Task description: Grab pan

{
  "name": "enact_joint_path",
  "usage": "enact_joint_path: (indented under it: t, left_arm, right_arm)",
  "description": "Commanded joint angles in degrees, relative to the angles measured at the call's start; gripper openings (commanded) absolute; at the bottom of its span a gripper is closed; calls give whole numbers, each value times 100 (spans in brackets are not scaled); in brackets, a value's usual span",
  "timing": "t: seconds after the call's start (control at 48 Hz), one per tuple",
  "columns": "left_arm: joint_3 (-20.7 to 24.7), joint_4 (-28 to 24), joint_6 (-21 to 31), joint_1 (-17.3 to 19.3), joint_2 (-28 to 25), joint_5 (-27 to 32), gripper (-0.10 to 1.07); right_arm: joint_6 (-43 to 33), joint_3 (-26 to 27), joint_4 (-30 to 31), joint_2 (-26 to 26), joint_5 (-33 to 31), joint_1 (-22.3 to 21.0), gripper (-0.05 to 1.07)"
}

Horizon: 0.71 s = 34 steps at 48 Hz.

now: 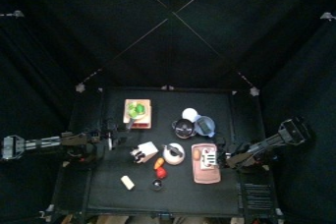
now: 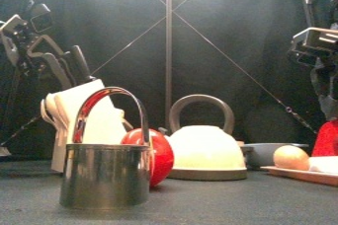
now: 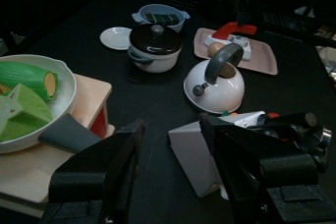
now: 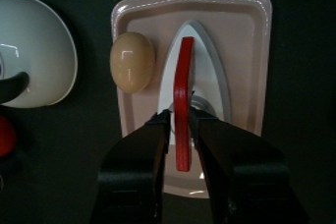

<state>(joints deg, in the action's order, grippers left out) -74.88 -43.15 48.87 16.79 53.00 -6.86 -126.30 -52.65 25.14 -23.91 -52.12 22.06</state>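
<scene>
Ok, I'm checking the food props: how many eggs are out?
1. The egg lies on the pink tray, beside the red handle. Another could be hidden behind the kettle.

Front view: steel cup (image 2: pixel 106 175) hides part of the red apple (image 2: pixel 158 155) just beside the kettle (image 2: pixel 205 152). On the kettle's other side the pink tray (image 2: pixel 303 175) and a red thing (image 2: pixel 327 137) run off the edge, so can't tell what it is. Left wrist view: pan (image 3: pixel 29 100) w/ green food, well apart from the kettle, is cut by the edge, handle end lost behind the left fingers (image 3: pixel 98 184). Right wrist view: kettle only partly in, red-handled tool (image 4: pixel 186 61) on the tray shows btw the right fingers (image 4: pixel 132 169).
</scene>
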Motion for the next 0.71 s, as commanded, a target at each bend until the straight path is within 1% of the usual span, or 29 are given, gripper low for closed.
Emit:
enact_joint_path:
  t: [0.0, 0.167, 0.354, 0.479, 0.562, 0.646, 0.688]
  left_arm:
    - [88, 0, 0, 9, -9, -18, 86]
    - [97, 9, 0, 18, -9, -18, 86]
    - [176, 26, 9, 9, -9, -18, 86]
    - [308, 53, 9, 0, -9, -18, 86]
    - [404, 62, 9, 0, -9, -18, 86]
    - [580, 149, 35, 0, -9, 26, 86]
    - [738, 308, 35, 0, -9, 141, 86]
  right_arm:
    - [9, 70, 35, -88, 0, -9, 65]
    - [62, 149, 229, -149, -18, 18, 65]
    - [413, 360, 870, -334, -35, -18, 65]
    - [729, 483, 1591, -466, -35, -79, 65]
    - [949, 457, 2127, -598, -18, -185, 65]
    - [1143, 325, 2760, -703, -9, -457, 65]
    - [1213, 246, 3041, -738, 0, -624, 65]
